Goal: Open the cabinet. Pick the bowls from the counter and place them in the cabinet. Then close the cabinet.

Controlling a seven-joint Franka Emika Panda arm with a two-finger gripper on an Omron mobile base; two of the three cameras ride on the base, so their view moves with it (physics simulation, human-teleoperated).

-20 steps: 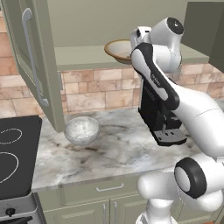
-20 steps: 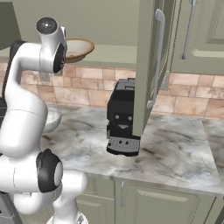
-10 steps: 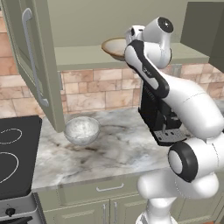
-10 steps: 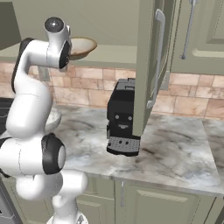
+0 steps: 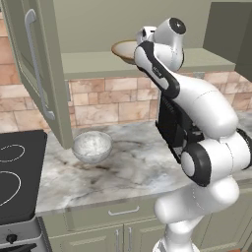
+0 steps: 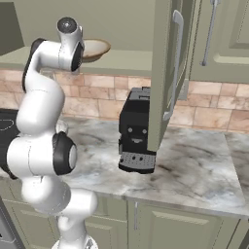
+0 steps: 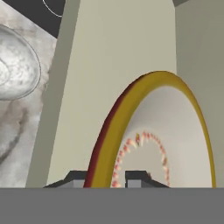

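Tan bowl's [image 7: 153, 131] rim between claw [image 7: 106, 178] tips

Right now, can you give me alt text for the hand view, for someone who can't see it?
The gripper is shut on the rim of the tan bowl, above the pale cabinet shelf. At the left, the speckled bowl sits on the marble counter.

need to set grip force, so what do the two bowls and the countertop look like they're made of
Shallow tan bowl with brown rim and cream inside: looks like glazed ceramic, going by the smooth, evenly coloured rim and the painted ring of reddish marks inside.
Deep speckled grey-white bowl: probably stoneware or enamelled ceramic, with a mottled, fairly matte surface.
Grey-beige counter: looks like polished marble or a marble imitation, with dark veining.
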